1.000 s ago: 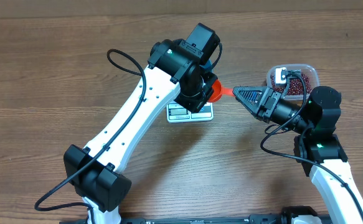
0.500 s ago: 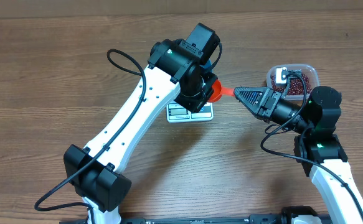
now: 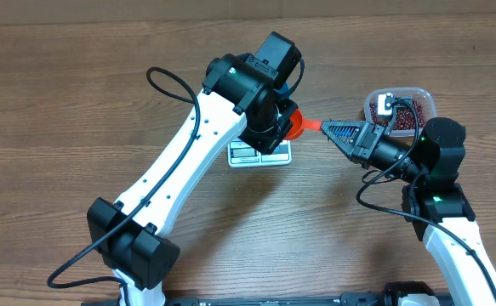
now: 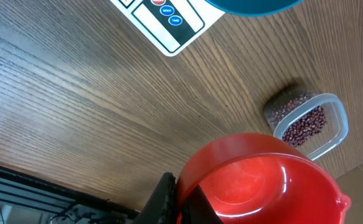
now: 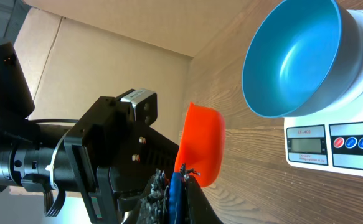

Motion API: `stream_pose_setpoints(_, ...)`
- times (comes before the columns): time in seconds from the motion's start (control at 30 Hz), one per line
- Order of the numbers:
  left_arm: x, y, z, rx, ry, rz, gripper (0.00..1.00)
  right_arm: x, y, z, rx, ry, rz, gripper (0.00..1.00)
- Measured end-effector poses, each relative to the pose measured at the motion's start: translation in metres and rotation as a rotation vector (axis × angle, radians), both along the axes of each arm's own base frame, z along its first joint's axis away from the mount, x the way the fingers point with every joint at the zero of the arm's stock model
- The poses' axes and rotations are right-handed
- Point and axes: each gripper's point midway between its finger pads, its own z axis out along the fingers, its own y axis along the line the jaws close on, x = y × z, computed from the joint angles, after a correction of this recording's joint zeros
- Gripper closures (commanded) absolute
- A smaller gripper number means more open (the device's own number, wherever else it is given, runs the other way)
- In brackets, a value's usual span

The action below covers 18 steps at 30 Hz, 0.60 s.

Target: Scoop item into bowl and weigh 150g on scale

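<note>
**A:** What is lying nearest the robot, and what is hard to make out?

**B:** On the wooden tabletop (image 3: 77, 102), the white scale (image 3: 262, 155) is sitting with its display and button strip facing the robot. From overhead, the left arm is covering most of it and is hiding the bowl almost completely.

**A:** So where is the bowl?

**B:** The right wrist camera is showing the blue bowl (image 5: 291, 59) resting on the scale's platform.

**A:** What are the grippers doing?

**B:** Just past the scale's strip, both are meeting at the orange-red scoop (image 5: 203, 144), which is hanging above the tabletop. The left gripper (image 4: 180, 202) is clamping the scoop's cup, though the frame edge is cutting off most of its fingers. The right gripper (image 3: 324, 127) is closed, pinching the handle. The scoop's long axis is running side to side, with the handle pointing toward the right arm.

**A:** And the beans?

**B:** Farthest back, on the right, the maroon beans (image 4: 304, 124) are lying in a clear container (image 4: 338, 127), well apart from the scale. Its longer side is running left to right. From overhead, part of the right arm is overlapping its near corner.
</note>
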Motion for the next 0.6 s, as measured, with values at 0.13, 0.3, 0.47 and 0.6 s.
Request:
stream_pose_setpoints(0.13,0.0,-0.0001,-0.0002,0.001,0.0,0.0,0.91,0.0001,-0.0001,-0.0002,0.0,0.001,-0.001,0.96)
stream_pose_setpoints(0.3,-0.0021,-0.0027,0.0001,-0.001,0.001,-0.004,0.0,-0.0006,0.0007,0.0001,0.001,0.0,0.004,0.96)
stream_pose_setpoints(0.47,-0.0068,-0.002,-0.0012,0.012,0.013,-0.009,0.01,0.0004,-0.0004,-0.0001,-0.001,0.0,-0.003,0.96)
stream_pose_setpoints(0.6,-0.0094,-0.0001,-0.0021,0.017,0.025,-0.015,0.01,-0.0002,0.0001,0.0001,0.0,0.0,0.001,0.96)
